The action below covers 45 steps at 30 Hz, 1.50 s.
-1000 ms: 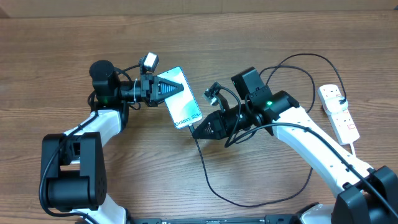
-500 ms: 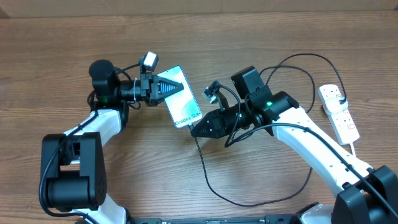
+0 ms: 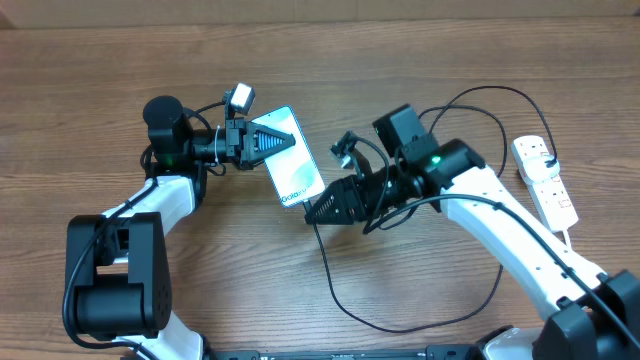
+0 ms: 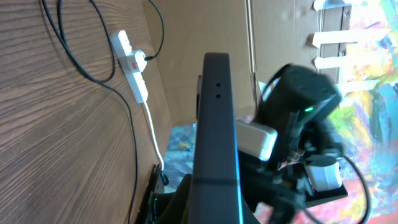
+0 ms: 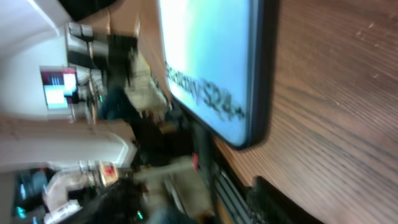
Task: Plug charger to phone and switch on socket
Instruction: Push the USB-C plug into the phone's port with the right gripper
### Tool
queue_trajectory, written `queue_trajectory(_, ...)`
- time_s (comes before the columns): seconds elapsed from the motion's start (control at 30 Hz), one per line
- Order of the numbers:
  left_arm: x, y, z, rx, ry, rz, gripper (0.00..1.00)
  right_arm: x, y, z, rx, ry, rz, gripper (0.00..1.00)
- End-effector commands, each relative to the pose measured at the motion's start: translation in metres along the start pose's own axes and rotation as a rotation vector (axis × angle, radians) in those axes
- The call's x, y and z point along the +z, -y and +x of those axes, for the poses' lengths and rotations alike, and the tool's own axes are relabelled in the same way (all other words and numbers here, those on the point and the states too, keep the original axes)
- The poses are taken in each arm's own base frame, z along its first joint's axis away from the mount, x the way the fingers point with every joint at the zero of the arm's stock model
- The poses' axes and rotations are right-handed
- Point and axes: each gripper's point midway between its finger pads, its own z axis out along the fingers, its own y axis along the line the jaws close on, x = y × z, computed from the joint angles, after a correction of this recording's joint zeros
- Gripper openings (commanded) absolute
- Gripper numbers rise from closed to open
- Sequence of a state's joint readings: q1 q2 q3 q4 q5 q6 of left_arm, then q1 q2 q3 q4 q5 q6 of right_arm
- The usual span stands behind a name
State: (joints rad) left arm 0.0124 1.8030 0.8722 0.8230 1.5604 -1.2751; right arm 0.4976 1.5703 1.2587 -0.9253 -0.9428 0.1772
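Observation:
My left gripper (image 3: 272, 141) is shut on the phone (image 3: 290, 165) and holds it flat above the table, with the light-blue "Galaxy S24" screen (image 5: 208, 62) turned up. In the left wrist view the phone's dark edge (image 4: 214, 124) rises straight up from the jaws. My right gripper (image 3: 318, 209) sits at the phone's lower end with its jaws apart. Two blurred fingers show, with the cable's plug between the jaws. The charger's black cable (image 3: 330, 270) loops from under that gripper across the table to the white socket (image 3: 545, 178). The connector tip is hidden.
The socket (image 4: 132, 65) lies at the far right with red switches, a thick white cord and a black plug (image 4: 149, 57) in it. Cable loops lie behind and in front of the right arm. A cardboard wall stands behind the table.
The right gripper's jaws have opened, and it has barely moved at the phone's lower end. The left gripper and the phone have stayed still.

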Motion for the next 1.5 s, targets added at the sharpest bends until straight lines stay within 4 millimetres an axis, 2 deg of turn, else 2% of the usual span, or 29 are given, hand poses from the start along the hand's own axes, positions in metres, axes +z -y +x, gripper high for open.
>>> queue_trajectory(0.0,0.003,0.004,0.000,0.040,-0.029,0.008,0.04,-0.021,-0.007,-0.019,-0.058,0.062,0.097,0.68)
queue_trajectory(0.13,0.003,0.004,0.000,0.042,-0.029,0.008,0.04,-0.046,0.006,-0.021,-0.026,0.088,0.319,0.70)
queue_trajectory(0.23,0.003,0.004,0.000,0.048,-0.029,0.008,0.04,-0.063,0.007,-0.017,-0.015,0.096,0.432,0.71)
queue_trajectory(0.37,0.003,0.004,0.000,0.051,-0.029,0.008,0.04,-0.079,-0.005,0.001,-0.001,0.086,0.460,0.75)
queue_trajectory(0.5,0.003,0.004,0.000,0.051,-0.029,0.008,0.04,-0.095,-0.016,0.027,0.018,0.085,0.489,0.86)
queue_trajectory(0.6,0.003,0.004,0.000,0.051,-0.029,0.008,0.04,-0.110,-0.022,0.041,0.054,0.124,0.523,0.86)
queue_trajectory(0.7,0.003,0.004,0.000,0.050,-0.028,0.008,0.04,-0.122,-0.030,0.046,0.068,0.203,0.560,0.86)
queue_trajectory(0.8,0.003,0.004,0.000,0.051,-0.028,0.008,0.04,-0.130,-0.028,0.041,0.050,0.301,0.645,0.86)
queue_trajectory(0.9,0.003,0.004,0.000,0.048,-0.028,0.008,0.04,-0.119,-0.026,0.032,0.008,0.349,0.693,0.86)
queue_trajectory(1.17,0.003,0.003,0.001,0.038,-0.029,0.008,0.04,-0.037,-0.005,-0.002,-0.131,0.377,0.715,0.86)
queue_trajectory(1.27,0.003,0.003,0.001,0.027,-0.029,0.008,0.04,-0.022,0.008,-0.010,-0.128,0.393,0.800,0.83)
queue_trajectory(1.37,0.003,0.003,0.001,0.027,-0.029,0.008,0.04,-0.007,0.024,-0.010,-0.104,0.377,0.872,0.80)
queue_trajectory(1.47,0.003,0.003,0.001,0.027,-0.029,0.008,0.04,0.007,0.032,-0.003,-0.078,0.337,0.890,0.69)
